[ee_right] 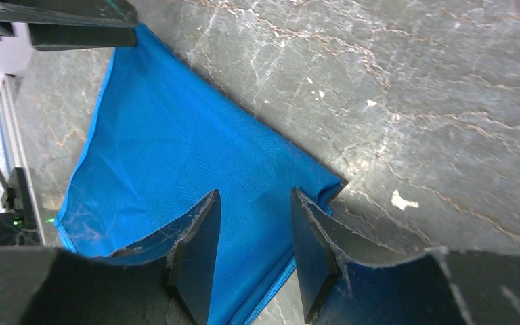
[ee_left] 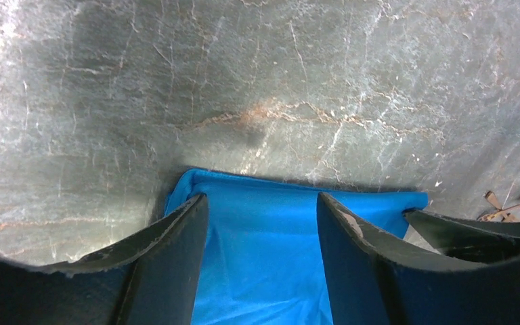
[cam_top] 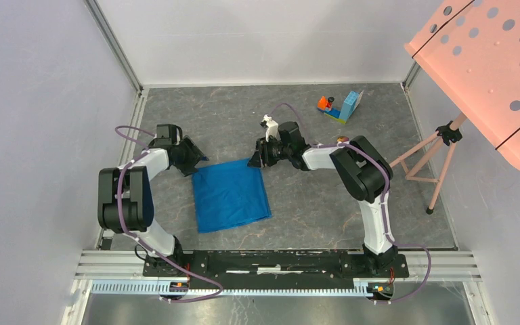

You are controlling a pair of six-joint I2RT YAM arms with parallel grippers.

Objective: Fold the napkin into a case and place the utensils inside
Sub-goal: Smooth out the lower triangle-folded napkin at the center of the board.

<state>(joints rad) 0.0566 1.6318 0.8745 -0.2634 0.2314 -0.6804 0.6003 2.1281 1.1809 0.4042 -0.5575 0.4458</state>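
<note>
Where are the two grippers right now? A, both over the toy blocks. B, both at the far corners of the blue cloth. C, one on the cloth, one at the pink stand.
B: the left gripper and right gripper sit at the blue cloth's two far corners.

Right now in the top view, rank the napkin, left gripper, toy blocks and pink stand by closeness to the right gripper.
1. napkin, its far-right corner at the right gripper.
2. left gripper, at the napkin's far-left corner.
3. toy blocks, far right.
4. pink stand, farthest right.
</note>
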